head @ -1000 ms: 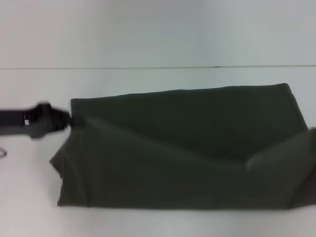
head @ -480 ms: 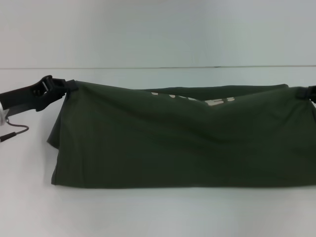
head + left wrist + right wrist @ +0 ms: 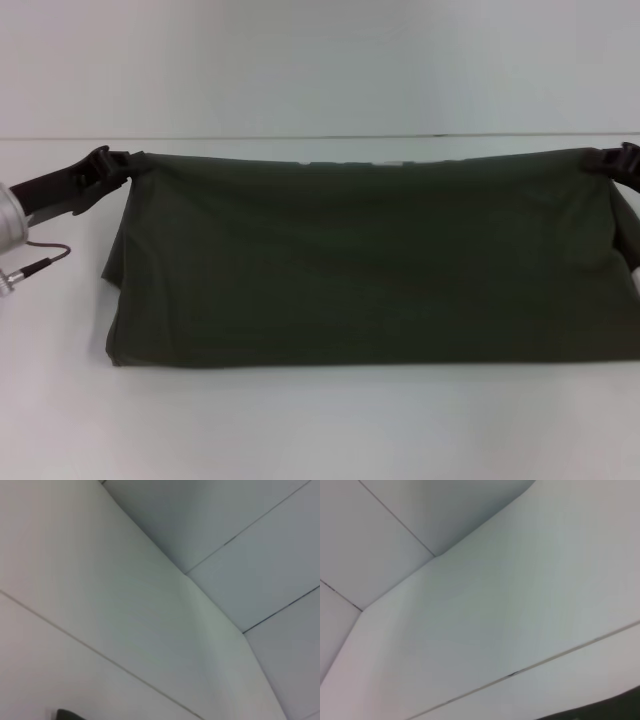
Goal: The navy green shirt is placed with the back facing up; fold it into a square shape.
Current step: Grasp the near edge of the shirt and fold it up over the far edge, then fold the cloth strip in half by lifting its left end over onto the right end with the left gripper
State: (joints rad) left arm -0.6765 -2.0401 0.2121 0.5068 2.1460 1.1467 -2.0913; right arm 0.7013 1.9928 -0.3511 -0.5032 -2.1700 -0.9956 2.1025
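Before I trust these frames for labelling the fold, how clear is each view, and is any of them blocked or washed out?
Head view: soft focus, even light, the navy green shirt reads as a dark mass with faint folds; left gripper and right gripper pinch its raised corners, the right one cut by the frame edge. Left and right wrist views: only pale wall and panel seams, no shirt detail.

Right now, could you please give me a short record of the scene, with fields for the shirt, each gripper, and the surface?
shirt: navy green shirt, one edge lifted and stretched between both grippers, lower fold resting on the table
visible side: plain dark cloth; a thin trace of pale lettering shows at the top edge
left gripper: shut on the shirt's raised corner on the robot's left
right gripper: shut on the raised corner on the robot's right
surface: white table
wrist views: show only pale wall panels
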